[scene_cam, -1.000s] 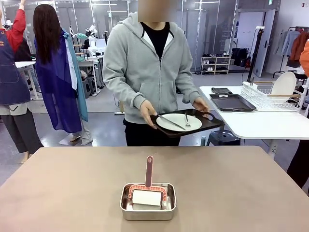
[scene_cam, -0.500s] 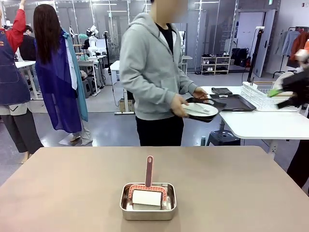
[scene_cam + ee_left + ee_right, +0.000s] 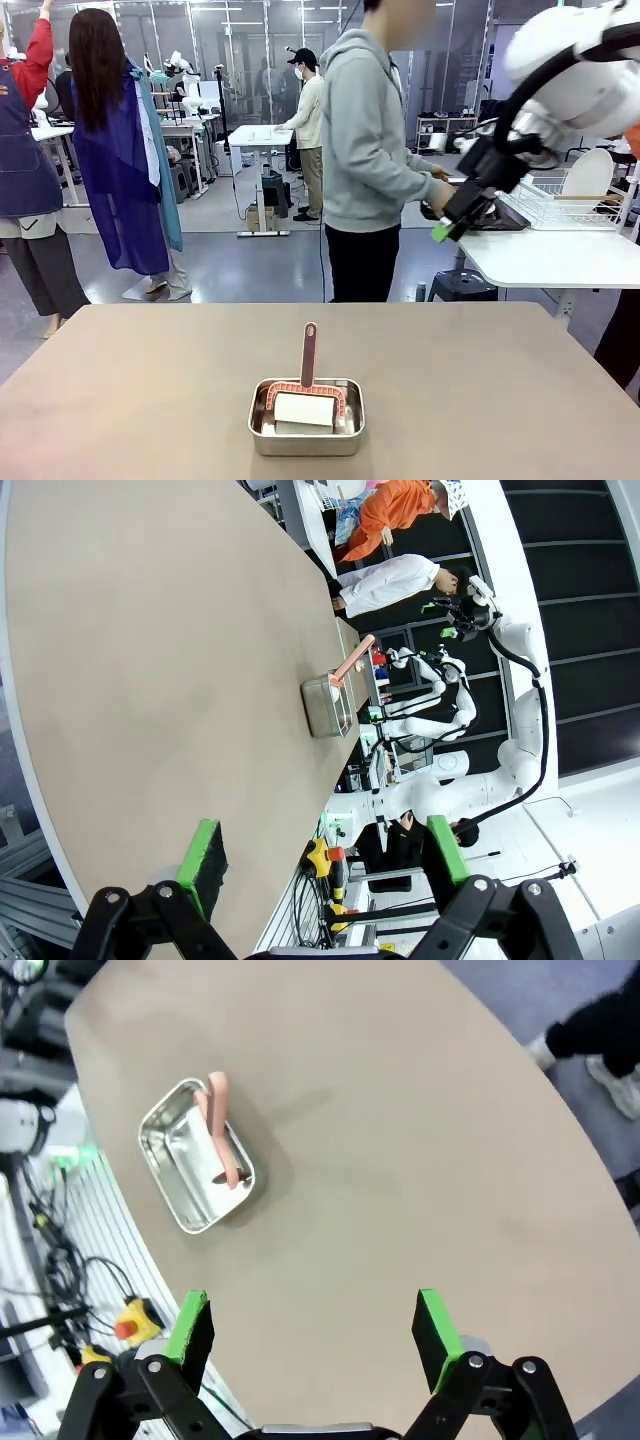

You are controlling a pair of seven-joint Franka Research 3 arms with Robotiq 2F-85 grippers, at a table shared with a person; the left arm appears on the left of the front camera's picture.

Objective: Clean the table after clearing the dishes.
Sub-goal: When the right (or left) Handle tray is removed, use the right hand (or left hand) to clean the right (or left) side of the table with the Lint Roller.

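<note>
The brown table (image 3: 150, 380) carries a small steel pan (image 3: 306, 415) with a pink-handled roller (image 3: 309, 352). My right gripper (image 3: 447, 226) hangs high at the right, open, in front of a person in a grey hoodie (image 3: 370, 150) who faces the white side table (image 3: 540, 258). One of the dishes, a dark tray (image 3: 510, 218), lies there, partly behind my gripper. From the right wrist, the open gripper (image 3: 312, 1325) holds nothing and looks down on the table (image 3: 400, 1160) and pan (image 3: 195, 1155). My left gripper (image 3: 322, 850) is open over the table (image 3: 150, 660), with the pan (image 3: 328, 702) farther off.
A wire dish rack (image 3: 560, 200) with a white plate (image 3: 588, 172) upright in it stands on the white side table. Other people stand at the back left. A dark stool (image 3: 462, 285) sits under the side table.
The person turned away from the brown table and carried the tray with the plate to the white side table. My right arm swung in from the right, high above the table.
</note>
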